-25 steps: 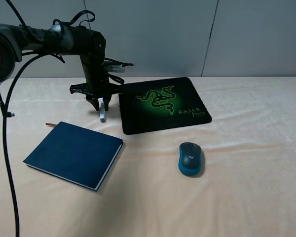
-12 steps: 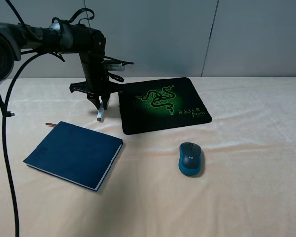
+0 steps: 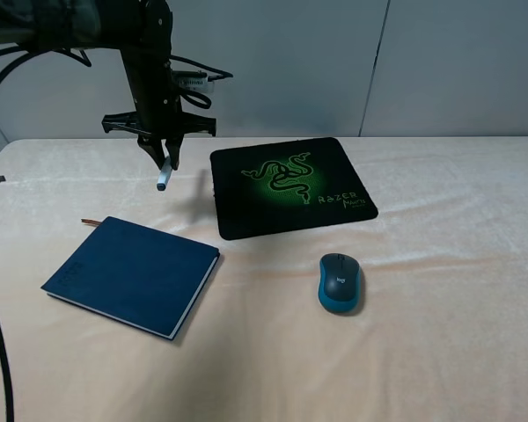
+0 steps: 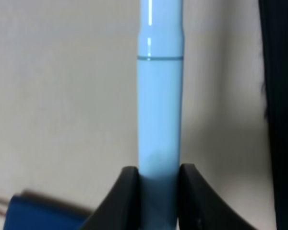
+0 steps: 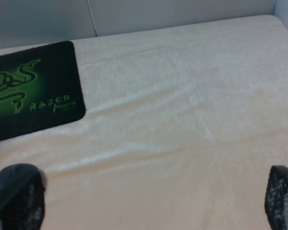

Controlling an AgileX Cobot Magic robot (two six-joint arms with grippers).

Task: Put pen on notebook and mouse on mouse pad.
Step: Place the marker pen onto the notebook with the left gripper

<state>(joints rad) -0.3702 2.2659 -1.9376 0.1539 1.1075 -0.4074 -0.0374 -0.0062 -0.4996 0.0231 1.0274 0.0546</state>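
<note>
My left gripper (image 3: pixel 165 161) is shut on the white pen (image 3: pixel 163 176), which hangs tip-down in the air left of the black RAZER mouse pad (image 3: pixel 290 185) and beyond the navy notebook (image 3: pixel 132 274). In the left wrist view the pen (image 4: pixel 159 96) runs out from between the two dark fingers (image 4: pixel 127 201), with a corner of the notebook (image 4: pixel 33 215) below it. The blue-sided mouse (image 3: pixel 340 281) rests on the cloth, in front of the pad. My right gripper (image 5: pixel 149 201) is open over bare cloth, its fingertips (image 5: pixel 283 196) wide apart, with the mouse pad (image 5: pixel 29 91) ahead.
A cream cloth covers the table (image 3: pixel 458 264). A grey wall panel (image 3: pixel 378 61) stands behind the table's far edge. The left arm's black cables (image 3: pixel 0 264) hang along the left side. The right arm is out of the exterior high view.
The left gripper has risen and shifted left with the pen, lifting it off the cloth beside the mouse pad. Mouse, notebook and pad have stayed put.
</note>
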